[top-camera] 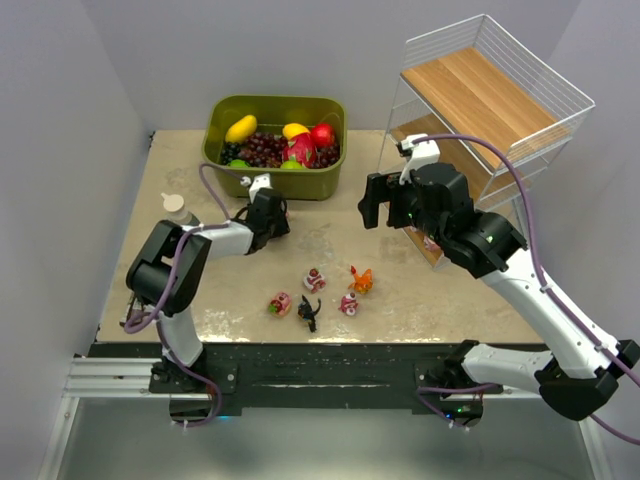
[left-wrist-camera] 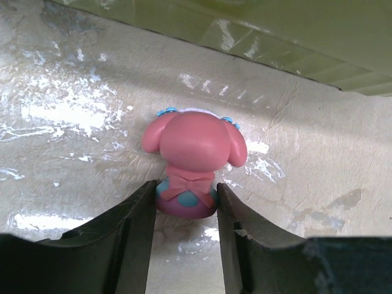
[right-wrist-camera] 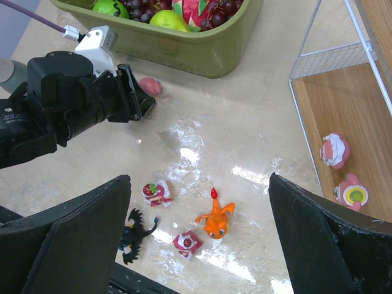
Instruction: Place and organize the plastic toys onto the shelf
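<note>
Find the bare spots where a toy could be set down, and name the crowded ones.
Bare: the table stretch between the green bin and the toy cluster; the shelf's top tier. Crowded: the toy cluster by the near edge; a lower tier, already holding two figurines.

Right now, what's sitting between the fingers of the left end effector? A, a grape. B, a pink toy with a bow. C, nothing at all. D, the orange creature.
B: the left wrist view shows a pink toy with a bow standing between the fingers of the left end effector, close to the green bin.
</note>
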Robot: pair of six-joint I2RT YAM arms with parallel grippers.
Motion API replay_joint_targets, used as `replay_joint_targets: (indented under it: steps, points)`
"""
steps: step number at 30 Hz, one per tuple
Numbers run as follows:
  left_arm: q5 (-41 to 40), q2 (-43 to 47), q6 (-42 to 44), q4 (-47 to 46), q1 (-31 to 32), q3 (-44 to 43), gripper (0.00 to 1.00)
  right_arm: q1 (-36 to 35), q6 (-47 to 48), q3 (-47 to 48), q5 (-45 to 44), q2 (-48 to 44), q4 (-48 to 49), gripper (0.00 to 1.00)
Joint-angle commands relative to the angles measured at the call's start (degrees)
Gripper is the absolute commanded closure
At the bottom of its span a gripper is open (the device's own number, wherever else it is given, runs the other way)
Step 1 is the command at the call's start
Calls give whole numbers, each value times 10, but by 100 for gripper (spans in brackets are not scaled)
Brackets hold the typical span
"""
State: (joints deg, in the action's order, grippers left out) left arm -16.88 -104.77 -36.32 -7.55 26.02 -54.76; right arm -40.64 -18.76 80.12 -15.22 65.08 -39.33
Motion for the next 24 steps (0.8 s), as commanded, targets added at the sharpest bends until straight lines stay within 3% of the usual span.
replay_joint_targets:
  steps: [1,3,7,14,16,20,21,24]
  points:
    - [48,39,27,25,3,11,100,-1,7,2,22,-2,23,3]
    - [87,58,53,16,3,15,100,-1,7,6,33,1,25,3]
    - [242,131,99,-3,3,22,100,-1,7,22,68,8,31,2]
    - [486,233,152,-6,-1,-12,100,-1,42,61,232,29,66,1]
    - [599,250,153,-12,-3,-25,100,-1,51,65,291,29,84,1]
    - [751,275,80,-68,-8,-50,100,-1,71,80,382,19,122,1]
    - [797,286,57,-119,-9,-50,100,-1,73,82,388,15,137,1]
    - [844,304,-25,-203,-11,-61,100,1,97,108,416,9,143,1]
